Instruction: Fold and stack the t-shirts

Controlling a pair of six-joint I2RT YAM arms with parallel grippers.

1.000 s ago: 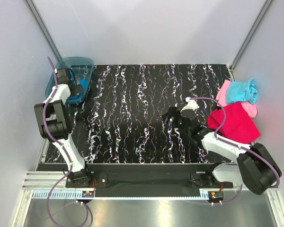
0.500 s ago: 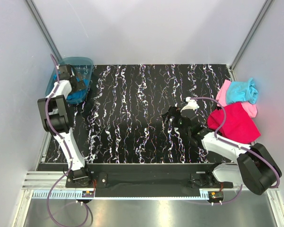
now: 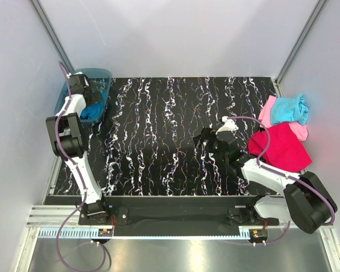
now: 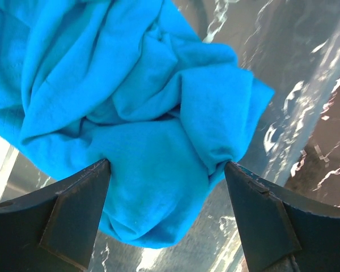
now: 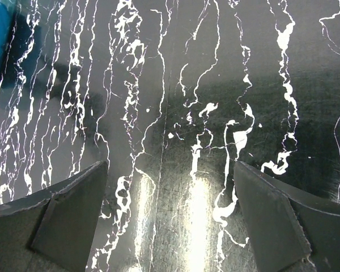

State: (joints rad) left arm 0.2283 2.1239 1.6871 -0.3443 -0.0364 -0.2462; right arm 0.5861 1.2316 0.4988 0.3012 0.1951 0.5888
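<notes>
While the left claw (image 4: 167, 165) reaches into the teal bin (image 3: 100, 73) at the far-left corner of the bench (image 3: 158, 130), its jaws stand spread wide, straddling the bunched blue t-shirt (image 4: 130, 85) that lies in the bin; both tips touch cloth, no squeeze visible. Over the bench mid-right, the right claw (image 5: 170, 164) is also released, jaws wide. At the right edge lies the magenta-red t-shirt (image 3: 283, 148); just behind it the light aqua t-shirt (image 3: 289, 109) sits bunched on the light pink t-shirt (image 3: 265, 113)

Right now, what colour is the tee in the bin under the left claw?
Plain blue t-shirt, no print showing; clearest in the left wrist view.
</notes>
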